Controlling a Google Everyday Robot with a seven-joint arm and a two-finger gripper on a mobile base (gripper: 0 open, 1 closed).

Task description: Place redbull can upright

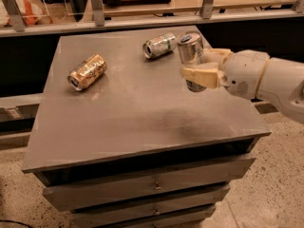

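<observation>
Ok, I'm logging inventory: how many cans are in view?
3. A gold-orange can lies on the table at its left; a short silver can lies at the back; the redbull can is held in the gripper at the right side.

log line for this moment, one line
gripper: shut on redbull can, near upright, table right side | contact with table: unclear | gold can, short can: lying on sides
</observation>
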